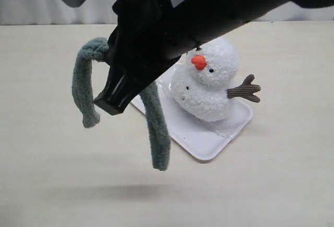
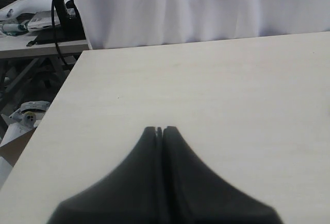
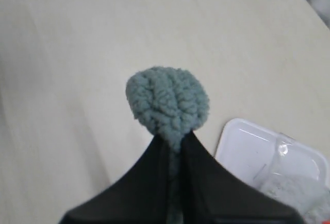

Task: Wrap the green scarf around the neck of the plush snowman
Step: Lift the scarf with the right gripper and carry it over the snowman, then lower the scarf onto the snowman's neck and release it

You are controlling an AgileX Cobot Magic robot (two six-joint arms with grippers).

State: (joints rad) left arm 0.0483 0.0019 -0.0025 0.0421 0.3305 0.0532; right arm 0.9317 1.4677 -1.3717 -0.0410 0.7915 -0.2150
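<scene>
The green scarf [image 1: 83, 81] hangs in the air, folded over where my right gripper [image 1: 109, 55] is shut on its middle. Both of its ends dangle above the table to the left of the plush snowman [image 1: 209, 81]. The snowman leans on a white tray [image 1: 209, 138], and nothing lies around its neck [image 1: 209, 85]. In the right wrist view a bunch of scarf [image 3: 167, 98] bulges out past the tips of the shut right gripper [image 3: 175, 139]. The left gripper [image 2: 161, 130] is shut and empty over bare table.
The white tray [image 3: 247, 147] lies close beside the right gripper. My right arm's black body crosses the top of the exterior view and hides the table behind it. A white curtain [image 2: 206, 7] runs behind the table, with clutter past the table's edge [image 2: 46, 126].
</scene>
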